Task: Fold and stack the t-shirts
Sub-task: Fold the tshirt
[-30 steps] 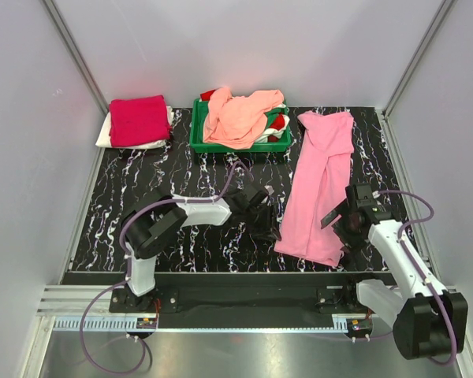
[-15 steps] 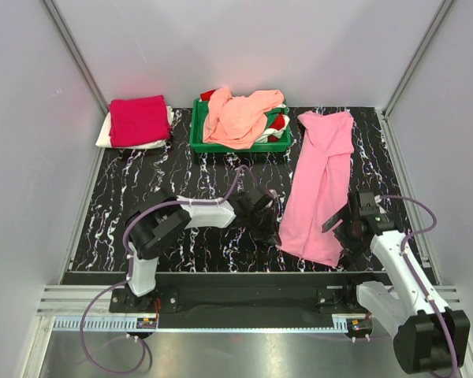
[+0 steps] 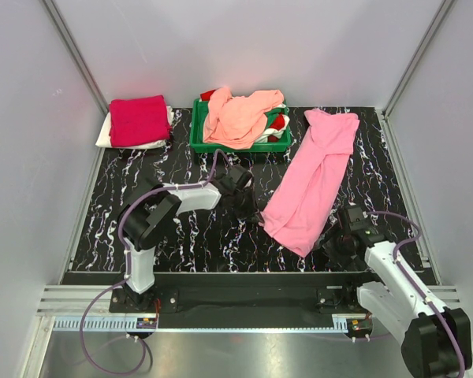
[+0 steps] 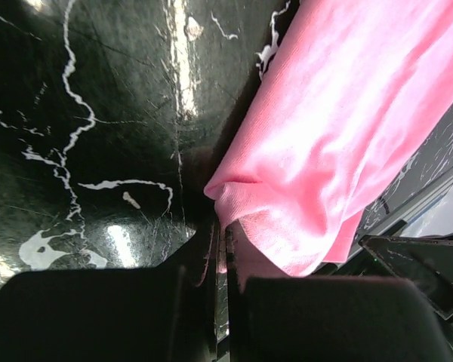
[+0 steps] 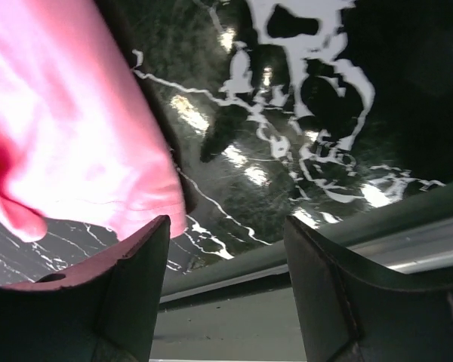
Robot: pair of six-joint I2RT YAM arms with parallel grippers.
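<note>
We have our left gripper (image 3: 251,211) clamped tight on the lower-left corner of the long bubblegum-pink cotton t-shirt (image 3: 311,185), which lies slantwise across the right half of the black white-veined tabletop (image 3: 181,236), presumably so that hem can be drawn into a fold. Our right gripper (image 3: 341,238), at lower right, stands jaws apart beside the shirt's lower edge, empty, and we judge it ready for the other corner.

A green tray (image 3: 199,134) sits on the black marbled table (image 3: 221,236) (far edge).
</note>
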